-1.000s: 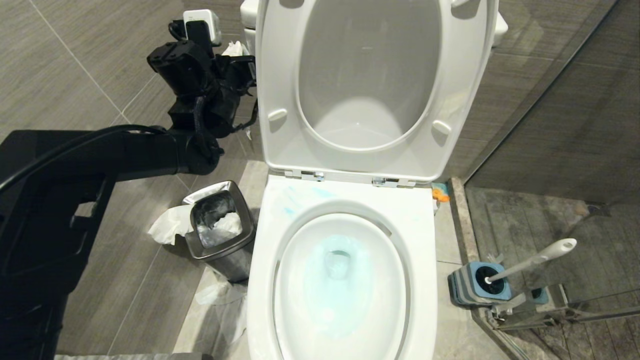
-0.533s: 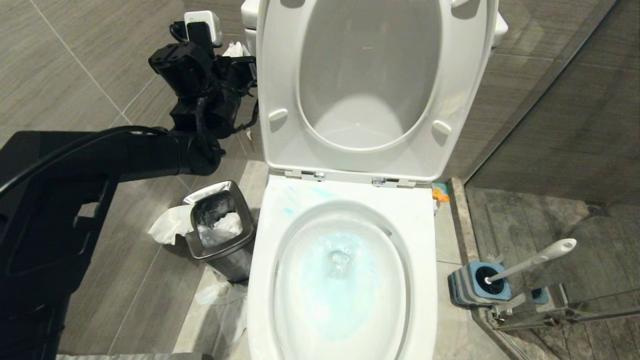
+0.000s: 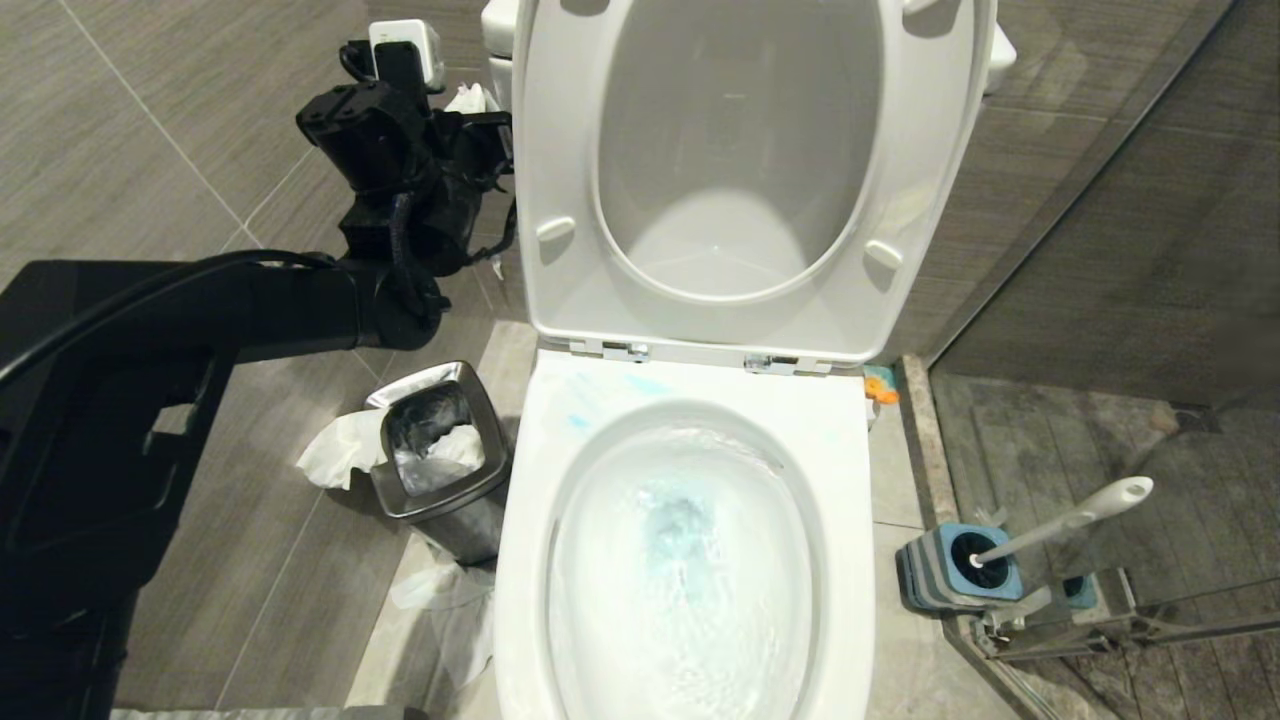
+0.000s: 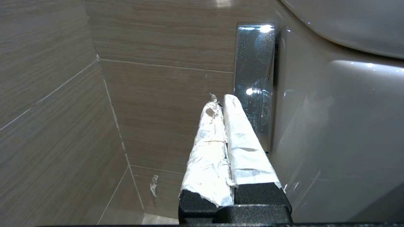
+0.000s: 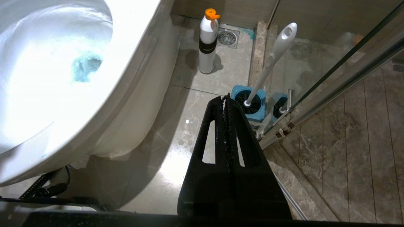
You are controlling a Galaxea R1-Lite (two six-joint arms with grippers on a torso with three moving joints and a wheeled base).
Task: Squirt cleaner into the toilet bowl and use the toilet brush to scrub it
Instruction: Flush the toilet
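The toilet bowl (image 3: 845,500) stands with seat and lid up. Water churns inside it, white and foamy, with blue cleaner (image 3: 680,525) tinting the middle and a pale blue smear (image 3: 578,420) on the rim behind. My left arm (image 3: 400,180) reaches beside the lid. Its gripper (image 4: 222,99) is shut and empty, tape-wrapped fingertips (image 4: 232,104) right beside a chrome flush lever (image 4: 254,72) on the tank. The toilet brush (image 3: 1070,520) leans in its holder, right of the bowl. My right gripper (image 5: 226,97) hangs shut and empty above the floor near the brush (image 5: 271,56).
A square steel waste bin (image 3: 440,460) with crumpled tissue (image 3: 340,450) beside it stands left of the bowl. A white bottle with an orange cap (image 5: 208,41) stands by a floor drain (image 5: 228,37). The blue-grey brush holder (image 3: 955,570) sits against the glass shower door frame (image 5: 331,91).
The still, pale blue water in the bowl has turned into a rushing, foamy white swirl with less blue. My left arm has barely moved.
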